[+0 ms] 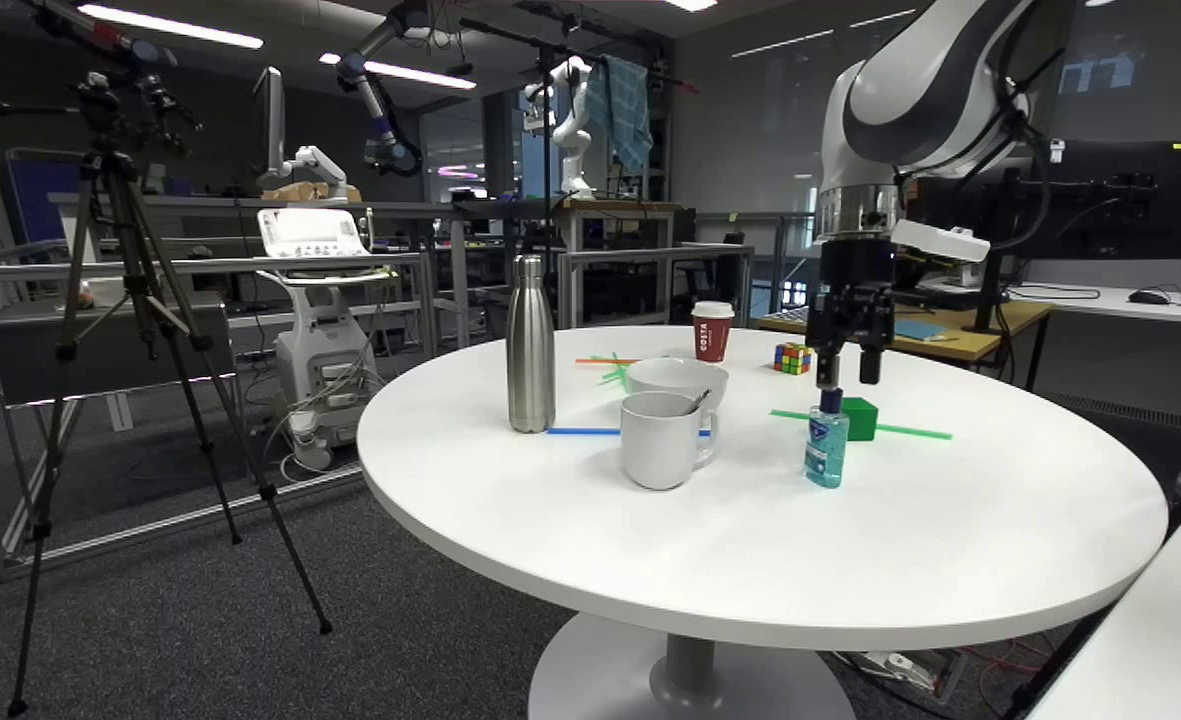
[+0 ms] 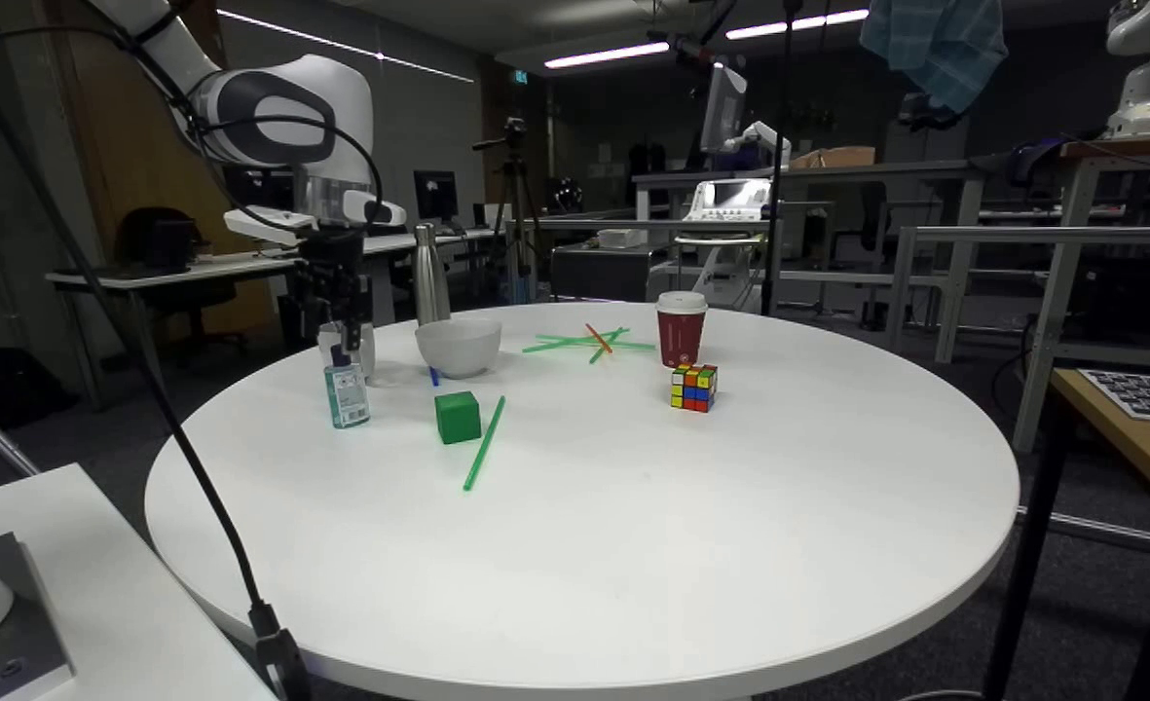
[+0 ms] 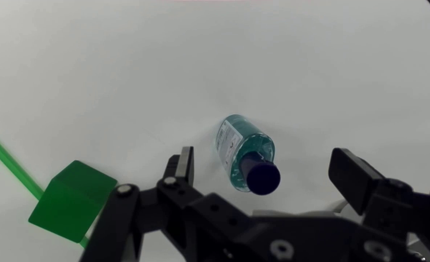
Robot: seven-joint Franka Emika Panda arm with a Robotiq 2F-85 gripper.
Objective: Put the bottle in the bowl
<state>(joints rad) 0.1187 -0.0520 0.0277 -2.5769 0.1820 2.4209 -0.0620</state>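
The bottle, small and teal with a dark cap, stands upright on the table in both exterior views [image 1: 826, 450] [image 2: 348, 394] and in the wrist view [image 3: 242, 145]. My gripper [image 1: 848, 372] is open and points down just above the bottle; it shows also in an exterior view [image 2: 334, 329]. In the wrist view the open gripper [image 3: 264, 163] has the bottle's cap between its spread fingers, with room on both sides and no visible contact. The white round bowl [image 1: 678, 376] is empty as far as seen and stands beyond the mug; it shows whole in an exterior view [image 2: 460, 349].
A white mug [image 1: 653, 445] with a spoon in it stands in front of the bowl. A silver flask [image 1: 531, 345] stands tall behind. A green block [image 2: 458, 418] lies beside the bottle, near a green straw [image 2: 484, 443]. A red cup [image 2: 682, 336] and a puzzle cube [image 2: 694, 388] stand farther off.
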